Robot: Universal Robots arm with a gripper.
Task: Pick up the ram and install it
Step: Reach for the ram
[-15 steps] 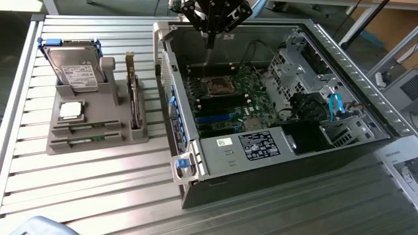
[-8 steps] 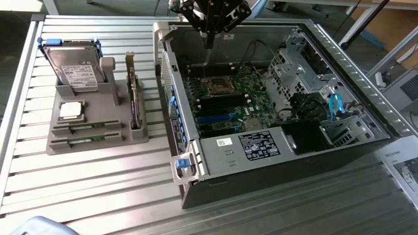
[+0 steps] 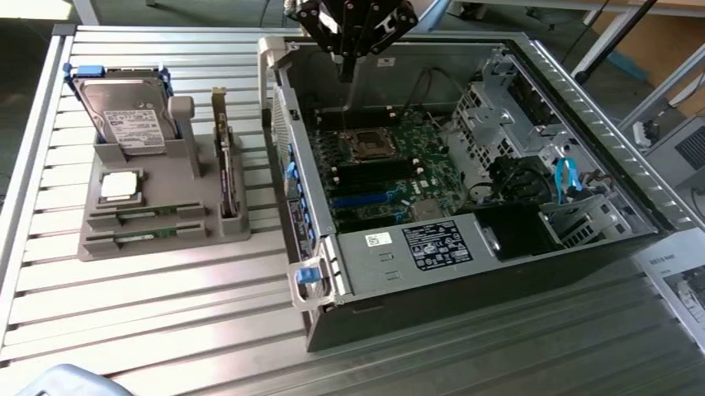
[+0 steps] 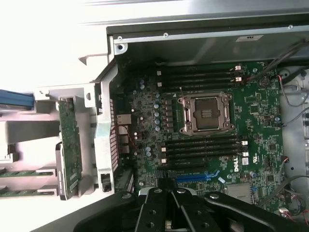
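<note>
Ram (image 3: 144, 240) waits slotted in the grey holder (image 3: 144, 252), about eight o'clock from the gripper (image 3: 347, 74), which hangs pinched shut and empty over the open case (image 3: 463, 313): light, stiff, fragile I'd say, best pinched by its long edges, clear of the chips.

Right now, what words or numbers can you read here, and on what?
"DELL": printed in white on the green motherboard.
Power supply label: too small to read.
Hard drive label: too small to read.
White sticker beside the power supply label: unreadable.
</note>
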